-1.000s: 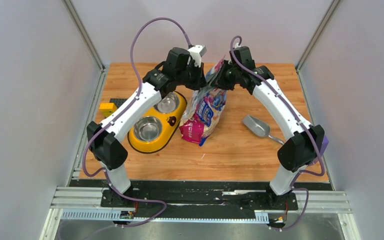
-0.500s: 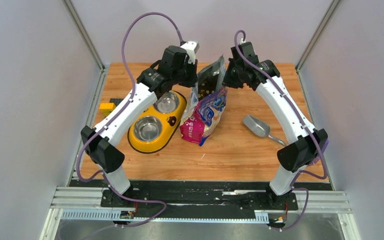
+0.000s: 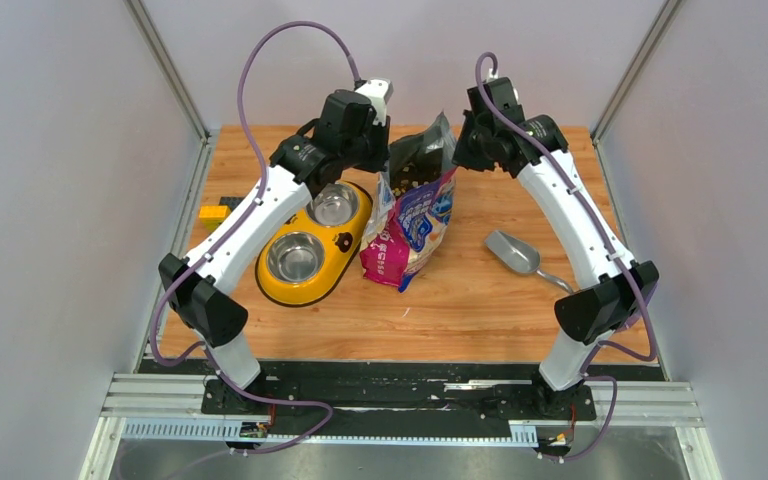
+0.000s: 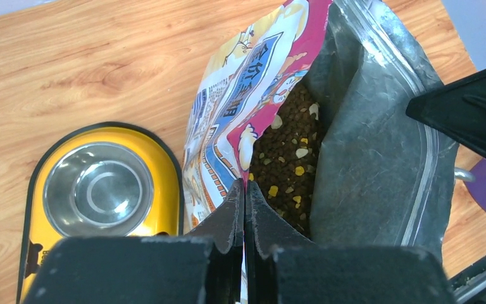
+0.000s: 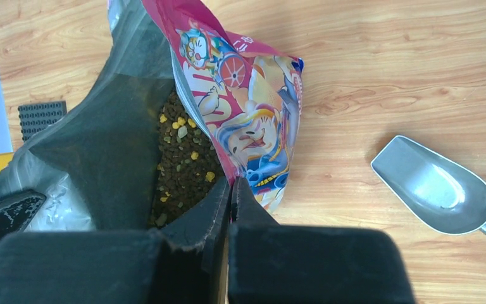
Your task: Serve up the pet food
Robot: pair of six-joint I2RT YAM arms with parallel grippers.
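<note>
The pink-and-blue pet food bag stands on the table with its mouth pulled wide. Dark-brown kibble with a few yellow bits shows inside, also in the right wrist view. My left gripper is shut on the bag's left rim. My right gripper is shut on the opposite rim. In the top view the left gripper and right gripper hold the mouth apart above the far part of the table.
The yellow double-bowl feeder with two steel bowls lies left of the bag, also in the left wrist view. The grey scoop lies right of the bag, also in the right wrist view. A yellow and dark block sits at the left edge.
Both grippers have moved apart and up, each holding a rim of the bag. The bag's mouth has gone from nearly closed to wide open, and the kibble now shows.
</note>
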